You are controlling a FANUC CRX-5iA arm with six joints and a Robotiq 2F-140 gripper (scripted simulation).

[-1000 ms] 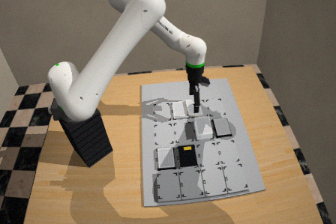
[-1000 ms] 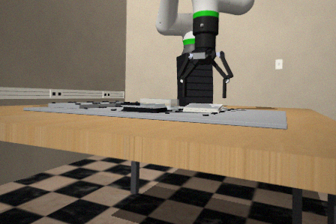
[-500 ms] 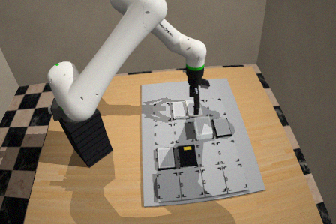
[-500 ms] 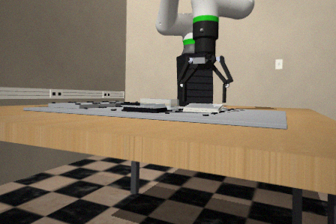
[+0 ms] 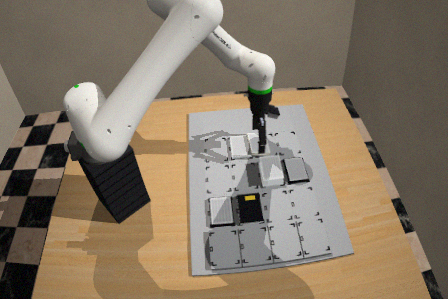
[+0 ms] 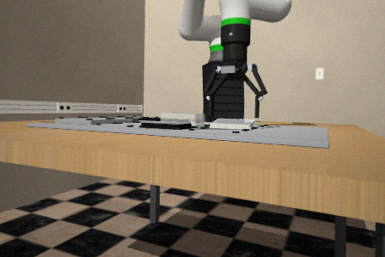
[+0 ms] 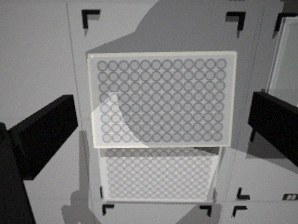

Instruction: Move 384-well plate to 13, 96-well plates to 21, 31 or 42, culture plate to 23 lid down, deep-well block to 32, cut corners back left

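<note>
In the wrist view a clear lid (image 7: 160, 102) with rows of round marks lies askew, shifted towards the top of the view and covering only part of the white culture plate (image 7: 157, 175) under it. My gripper (image 7: 162, 109) is open and empty right above them, one dark finger on each side. In the top view the gripper (image 5: 260, 144) hangs over the far middle of the grey deck (image 5: 260, 188). In the exterior view the fingers (image 6: 234, 97) stand spread just above the plate and lid (image 6: 232, 124).
Other labware sits on the deck: a white plate (image 5: 239, 146) beside the gripper, a white plate (image 5: 271, 171), a dark grey plate (image 5: 296, 169), a pale plate (image 5: 221, 210) and a black block with a yellow mark (image 5: 250, 208). The raised bays (image 5: 270, 248) stand at the near edge.
</note>
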